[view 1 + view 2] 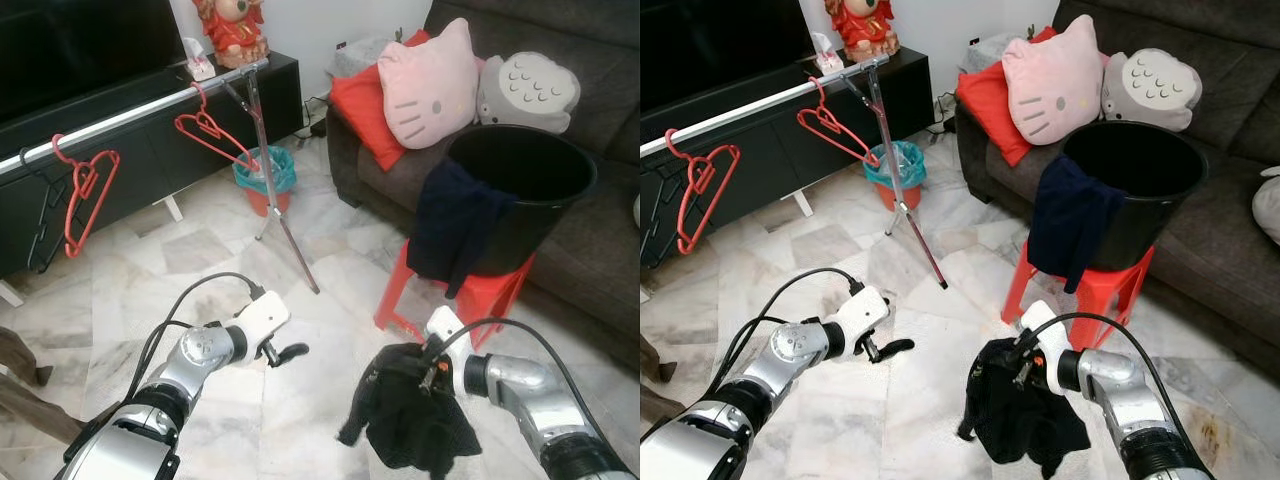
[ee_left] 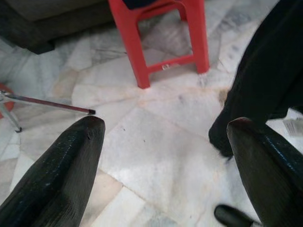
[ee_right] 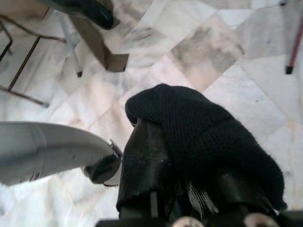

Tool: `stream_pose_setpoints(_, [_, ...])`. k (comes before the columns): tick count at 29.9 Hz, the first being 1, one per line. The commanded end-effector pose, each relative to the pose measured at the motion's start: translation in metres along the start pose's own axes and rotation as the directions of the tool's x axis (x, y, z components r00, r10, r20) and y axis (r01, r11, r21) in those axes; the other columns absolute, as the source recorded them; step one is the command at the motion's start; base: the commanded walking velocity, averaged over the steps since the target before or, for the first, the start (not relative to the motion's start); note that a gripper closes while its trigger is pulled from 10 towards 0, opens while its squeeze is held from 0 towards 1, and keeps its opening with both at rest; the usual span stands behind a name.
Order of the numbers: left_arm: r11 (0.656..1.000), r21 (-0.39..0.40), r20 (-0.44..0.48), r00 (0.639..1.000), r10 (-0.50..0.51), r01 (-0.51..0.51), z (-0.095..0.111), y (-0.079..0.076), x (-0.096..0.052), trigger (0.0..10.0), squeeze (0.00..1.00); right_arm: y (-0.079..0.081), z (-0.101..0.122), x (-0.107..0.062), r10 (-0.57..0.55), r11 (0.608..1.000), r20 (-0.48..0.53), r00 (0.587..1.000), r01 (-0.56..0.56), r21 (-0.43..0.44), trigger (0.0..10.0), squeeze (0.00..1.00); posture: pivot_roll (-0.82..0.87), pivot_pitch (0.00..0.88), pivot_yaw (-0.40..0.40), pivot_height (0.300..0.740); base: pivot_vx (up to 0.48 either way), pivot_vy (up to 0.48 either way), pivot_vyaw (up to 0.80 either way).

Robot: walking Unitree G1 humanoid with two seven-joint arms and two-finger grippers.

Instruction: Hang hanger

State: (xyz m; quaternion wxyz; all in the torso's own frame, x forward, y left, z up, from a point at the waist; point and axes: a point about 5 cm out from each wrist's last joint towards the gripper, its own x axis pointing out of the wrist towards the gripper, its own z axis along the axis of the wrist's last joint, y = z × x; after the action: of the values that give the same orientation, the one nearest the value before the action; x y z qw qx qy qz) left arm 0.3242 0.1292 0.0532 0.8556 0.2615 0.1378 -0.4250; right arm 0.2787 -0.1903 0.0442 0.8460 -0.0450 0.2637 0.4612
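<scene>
Cloth hangs gripped in right gripper; left gripper, jaws open, must next fetch a hanger off rail.

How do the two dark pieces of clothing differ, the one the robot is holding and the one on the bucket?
The black garment is bunched in the right gripper and dangles above the floor; the navy garment drapes over the rim of the black bucket on the red stool. The black one looks knitted in the right wrist view; the navy one looks smooth. Both are dark and hang limp.
</scene>
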Motion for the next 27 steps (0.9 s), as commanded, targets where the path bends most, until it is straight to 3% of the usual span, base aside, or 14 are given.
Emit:
stream_pose_setpoints(1, [0.999, 0.037, -0.025, 0.999, -0.026, 0.027, -0.004, -0.003, -0.002, 10.0, 0.0, 0.002, 0.009, 0.003, 0.024, 0.998, 0.009, 1.0, -0.023, -0.065, 10.0, 0.0, -0.04, 0.029, 0.082, 0.74, 0.0, 0.0, 0.0])
stream_pose_setpoints(7, [0.998, 0.055, -0.026, 0.999, -0.042, 0.044, -0.004, -0.006, 0.0, 10.0, 0.0, 0.009, 0.006, 0.004, 0.096, 0.99, -0.029, 0.995, -0.098, -0.103, 10.0, 0.0, -0.03, 0.03, 0.083, 0.74, 0.0, 0.0, 0.0])
stream_pose_setpoints(10, [0.996, 0.077, -0.042, 0.998, -0.038, 0.041, -0.006, -0.006, -0.001, 10.0, 0.0, 0.006, -0.001, 0.002, 0.083, 0.986, -0.104, 0.991, -0.097, -0.136, 10.0, 0.0, -0.03, 0.035, 0.083, 0.74, 0.0, 0.0, 0.0])
stream_pose_setpoints(12, [0.994, 0.098, -0.046, 0.998, -0.036, 0.04, -0.007, -0.005, -0.003, 10.0, 0.0, 0.001, -0.013, -0.004, 0.042, 0.968, -0.239, 0.97, -0.099, -0.23, 10.0, 0.0, -0.03, 0.039, 0.083, 0.74, 0.0, 0.0, 0.0])
stream_pose_setpoints(15, [0.989, 0.125, -0.063, 0.996, -0.068, 0.076, -0.012, -0.005, -0.008, 10.0, 0.0, 0.005, -0.021, -0.013, 0.097, 0.95, -0.298, 0.95, -0.177, -0.256, 10.0, 0.0, -0.03, 0.045, 0.08, 0.74, 0.0, 0.0, 0.0])
stream_pose_setpoints(20, [0.983, 0.138, -0.078, 0.991, -0.11, 0.12, -0.017, -0.008, -0.012, 10.0, 0.0, 0.008, -0.025, -0.022, 0.138, 0.937, -0.327, 0.935, -0.231, -0.264, 10.0, 0.0, -0.03, 0.047, 0.08, 0.74, 0.0, 0.0, 0.0])
stream_pose_setpoints(27, [0.975, 0.139, -0.068, 0.984, -0.164, 0.172, -0.014, -0.013, -0.009, 10.0, 0.0, 0.006, -0.02, -0.018, 0.147, 0.939, -0.289, 0.946, -0.226, -0.26, 10.0, 0.0, -0.04, 0.041, 0.084, 0.74, 0.0, 0.0, 0.0])
